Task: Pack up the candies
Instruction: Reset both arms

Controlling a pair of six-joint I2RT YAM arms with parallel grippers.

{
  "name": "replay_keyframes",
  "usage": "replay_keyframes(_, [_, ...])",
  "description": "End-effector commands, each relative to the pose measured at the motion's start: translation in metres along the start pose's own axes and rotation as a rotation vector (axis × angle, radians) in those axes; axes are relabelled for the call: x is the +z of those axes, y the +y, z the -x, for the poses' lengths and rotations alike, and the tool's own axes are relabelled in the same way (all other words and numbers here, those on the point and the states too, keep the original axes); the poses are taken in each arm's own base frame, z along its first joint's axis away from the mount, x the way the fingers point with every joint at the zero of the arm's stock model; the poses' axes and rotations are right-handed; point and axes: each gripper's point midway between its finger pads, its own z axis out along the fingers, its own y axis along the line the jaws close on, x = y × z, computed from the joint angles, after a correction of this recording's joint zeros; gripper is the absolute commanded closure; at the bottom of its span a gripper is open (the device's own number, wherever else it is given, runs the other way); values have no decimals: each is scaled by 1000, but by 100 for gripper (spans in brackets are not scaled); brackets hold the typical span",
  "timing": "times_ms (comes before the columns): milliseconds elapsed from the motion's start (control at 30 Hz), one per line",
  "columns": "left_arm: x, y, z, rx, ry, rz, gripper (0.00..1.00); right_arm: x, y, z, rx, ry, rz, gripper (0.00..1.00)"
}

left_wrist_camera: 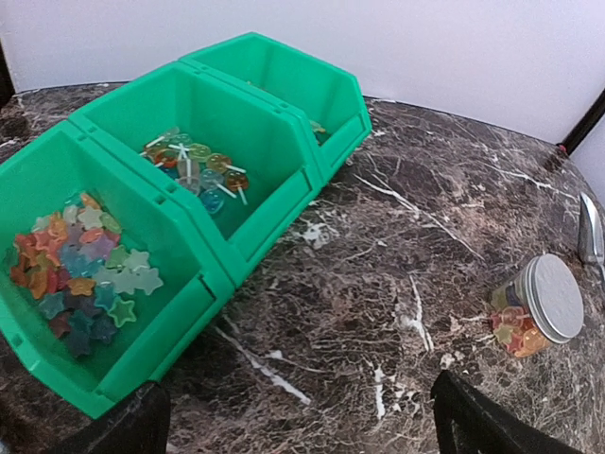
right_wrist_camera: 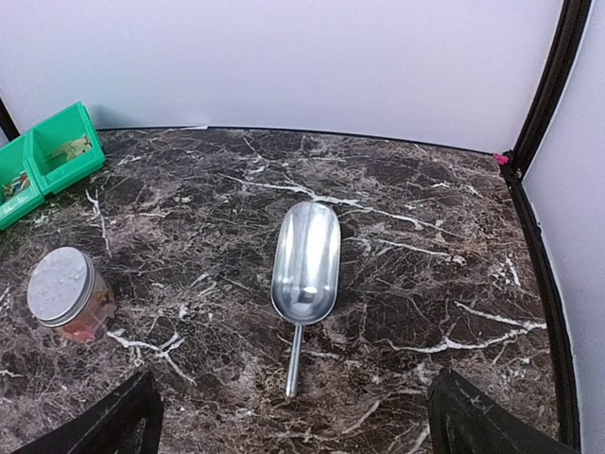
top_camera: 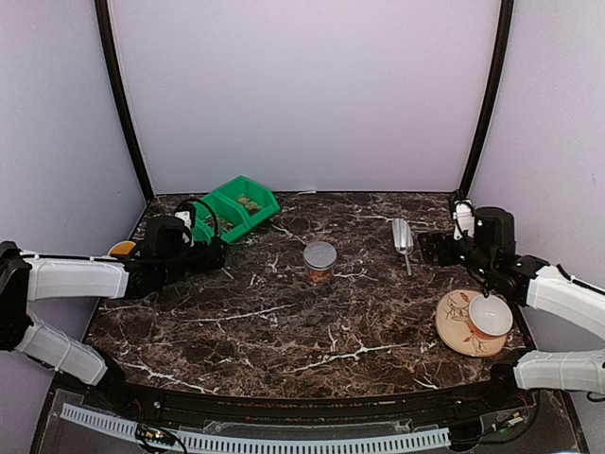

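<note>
While the left pincer gapes wide, gripping nothing, before the green bins holding the candies, the right pincer spreads equally wide facing the scoop on the table.

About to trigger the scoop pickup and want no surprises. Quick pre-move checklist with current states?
1. Silver metal scoop lying free on the dark marble table, bowl empty: ok.
2. Right gripper open, empty, scoop handle pointing toward it: ok.
3. Left gripper open, empty, facing the green plastic bins: ok.
4. Mixed-colour candies in the two bins nearest it: ok.
5. Small glass jar: silver lid on, cannot take candies: not ok.
</note>
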Motion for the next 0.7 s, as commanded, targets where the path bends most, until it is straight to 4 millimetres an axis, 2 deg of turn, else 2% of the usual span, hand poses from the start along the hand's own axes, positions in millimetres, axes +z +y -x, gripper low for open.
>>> replay_keyframes(0, [-23,18,30,-63,-39,64,1,-17,-13,0,30,-11,-41,2])
replay_keyframes(233, [-62,19,50,8,-65,43,1,-47,-15,16,34,-32,-28,2])
replay_keyframes(367, [-85,26,50,58,-49,60,1,-59,-20,23,11,-30,-54,2])
replay_keyframes(500, [-108,30,52,100,-79,51,1,-67,-24,21,7,-34,-68,3])
replay_keyframes(667, [-126,36,48,153,-94,51,1,-84,-16,35,43,-102,-3,3])
